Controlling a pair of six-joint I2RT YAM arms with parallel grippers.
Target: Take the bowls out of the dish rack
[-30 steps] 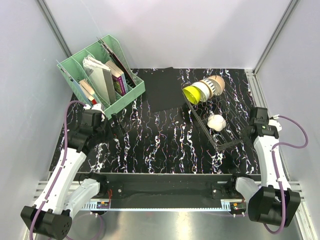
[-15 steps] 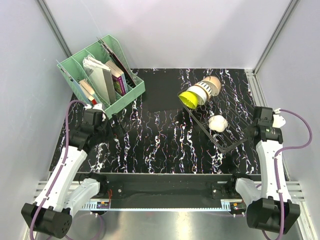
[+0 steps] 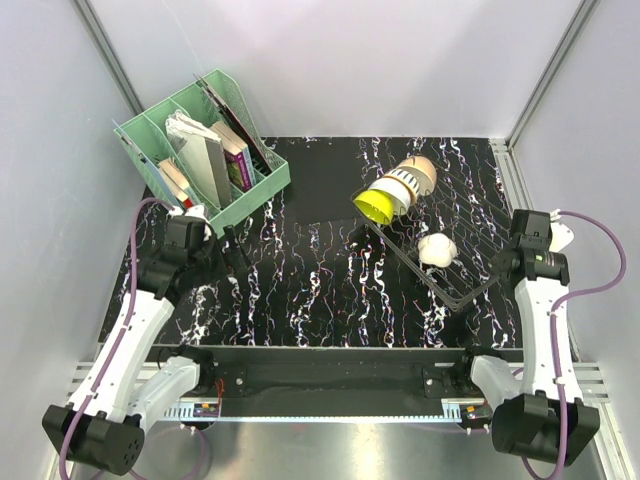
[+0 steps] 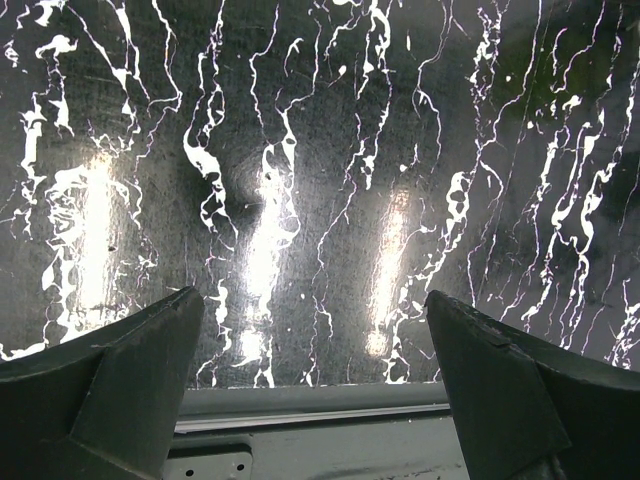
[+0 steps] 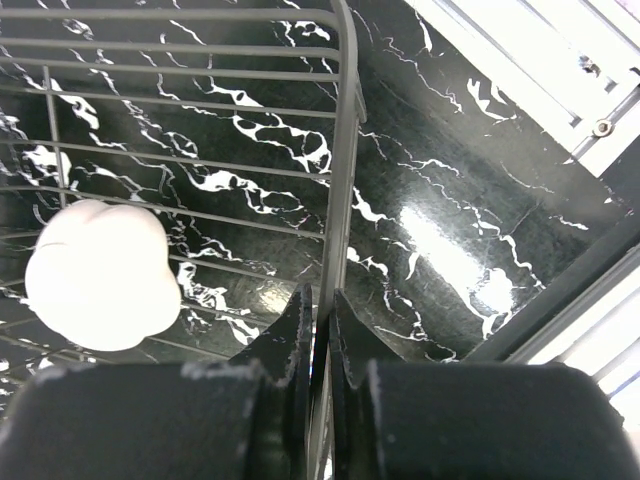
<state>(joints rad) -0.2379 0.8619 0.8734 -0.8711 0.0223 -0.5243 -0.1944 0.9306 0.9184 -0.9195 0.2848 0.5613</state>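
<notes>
Bowls [image 3: 395, 188] are leaning in a row at the far end of the dish rack [image 5: 342, 150], a white bowl [image 5: 100, 275] lying nearer. Right claw [image 5: 318, 335] is clenching the rack's rim wire, so any tug is risking toppling them. Left claw [image 4: 310, 300] is hanging released over the table [image 4: 300, 150].

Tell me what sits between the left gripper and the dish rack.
Nothing. The top view shows only a bare stretch of the black marbled table between the left gripper and the dish rack.

Mint-green file organiser [image 3: 255, 200] holding books [image 3: 237, 155], far left on black white-veined table [image 3: 320, 290], dark mat [image 3: 325, 180] behind centre
</notes>
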